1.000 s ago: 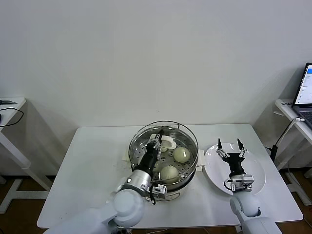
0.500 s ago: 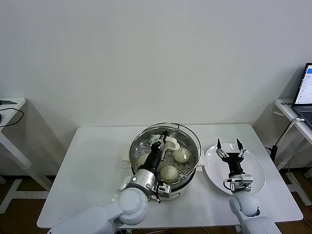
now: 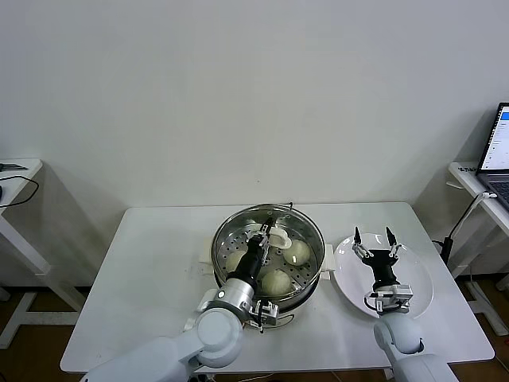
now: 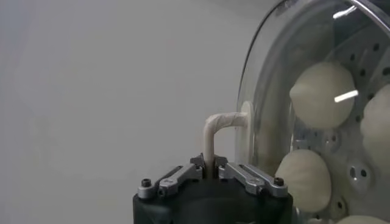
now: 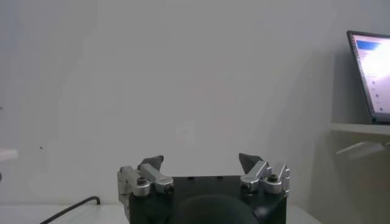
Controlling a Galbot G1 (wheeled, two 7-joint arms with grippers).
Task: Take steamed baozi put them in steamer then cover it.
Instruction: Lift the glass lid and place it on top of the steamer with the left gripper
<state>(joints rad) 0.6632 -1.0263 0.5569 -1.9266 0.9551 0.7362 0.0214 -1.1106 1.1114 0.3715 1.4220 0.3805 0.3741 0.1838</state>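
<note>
Progress: the steamed baozi [image 3: 276,281] are lying inside the steamer [image 3: 225,239], so loading looks done; three are showing plainly in the head view, with a further one partly hidden behind the arm.
Remaining: the cover [image 3: 306,222] is sitting low over the pot's rim; whether it is fully seated I cannot tell, so settling it and letting go are what seem left.
Steamer place: it is standing mid-table, with the white plate [image 3: 421,296] at its 3 o'clock.
Left gripper [image 4: 210,171]: it is reaching over the pot from 6 o'clock, its fingers pinching the cover's cream handle [image 4: 220,126], and the glass is showing buns behind it.
Right gripper [image 3: 374,243]: it is waiting above the plate, fingers spread wide, gripping nothing.
</note>
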